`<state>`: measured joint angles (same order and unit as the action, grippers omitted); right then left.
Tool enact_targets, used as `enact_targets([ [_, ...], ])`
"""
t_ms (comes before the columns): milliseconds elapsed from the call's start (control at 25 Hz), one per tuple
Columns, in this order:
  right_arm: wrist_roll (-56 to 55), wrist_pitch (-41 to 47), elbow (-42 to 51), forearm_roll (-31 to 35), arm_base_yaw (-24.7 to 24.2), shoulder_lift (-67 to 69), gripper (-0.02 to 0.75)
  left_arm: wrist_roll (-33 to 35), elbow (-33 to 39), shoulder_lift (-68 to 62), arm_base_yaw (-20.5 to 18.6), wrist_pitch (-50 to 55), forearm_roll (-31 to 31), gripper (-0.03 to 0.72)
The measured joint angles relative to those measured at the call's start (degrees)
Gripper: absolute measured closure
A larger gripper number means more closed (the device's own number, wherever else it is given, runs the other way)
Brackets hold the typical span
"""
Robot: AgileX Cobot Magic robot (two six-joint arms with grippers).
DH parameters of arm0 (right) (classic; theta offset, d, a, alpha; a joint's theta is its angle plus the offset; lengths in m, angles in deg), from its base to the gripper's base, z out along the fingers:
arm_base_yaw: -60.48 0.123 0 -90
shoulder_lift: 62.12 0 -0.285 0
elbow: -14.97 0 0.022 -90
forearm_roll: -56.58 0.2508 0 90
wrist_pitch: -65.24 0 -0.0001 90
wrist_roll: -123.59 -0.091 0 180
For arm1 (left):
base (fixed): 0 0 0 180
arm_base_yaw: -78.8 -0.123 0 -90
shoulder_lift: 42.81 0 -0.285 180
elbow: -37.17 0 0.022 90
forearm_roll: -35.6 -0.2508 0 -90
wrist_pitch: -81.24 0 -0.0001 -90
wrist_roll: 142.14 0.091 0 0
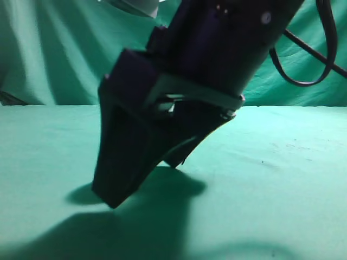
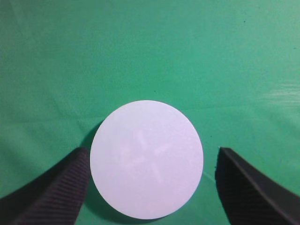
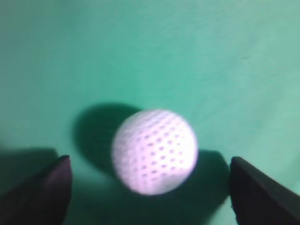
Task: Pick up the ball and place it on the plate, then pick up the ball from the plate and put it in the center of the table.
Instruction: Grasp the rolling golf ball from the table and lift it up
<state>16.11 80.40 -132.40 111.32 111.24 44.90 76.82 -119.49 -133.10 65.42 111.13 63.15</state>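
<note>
A white dimpled ball [image 3: 154, 151] rests on the green cloth in the right wrist view. My right gripper [image 3: 149, 159] is open, with one jaw on each side of the ball and clear gaps to both. A flat round white plate [image 2: 146, 159] lies on the cloth in the left wrist view. My left gripper [image 2: 152, 150] is open above it, its jaws to either side of the plate. In the exterior view a dark gripper [image 1: 142, 181] fills the middle, tips close to the cloth. Ball and plate are hidden there.
The green cloth [image 1: 282, 179] covers the table and hangs as a backdrop behind it. A black cable [image 1: 320, 59] loops at the top right of the exterior view. Nothing else shows on the cloth.
</note>
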Motion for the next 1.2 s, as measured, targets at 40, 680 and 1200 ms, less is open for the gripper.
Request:
enact_targets([
  [40,0.0,-1.2,-0.1,0.2,0.0,0.1,0.093,0.0,0.0,0.0,0.0,0.0,0.0,0.134],
  [680,-1.9,-2.9,-3.8,3.7,-0.8,3.7,0.423,0.0,0.0,0.0,0.0,0.1,0.0,0.134],
  [1200,-4.1,3.1,-5.1,3.3,-12.8,-7.6,0.416,0.8,0.0,0.0,0.0,2.6,3.3,0.213],
])
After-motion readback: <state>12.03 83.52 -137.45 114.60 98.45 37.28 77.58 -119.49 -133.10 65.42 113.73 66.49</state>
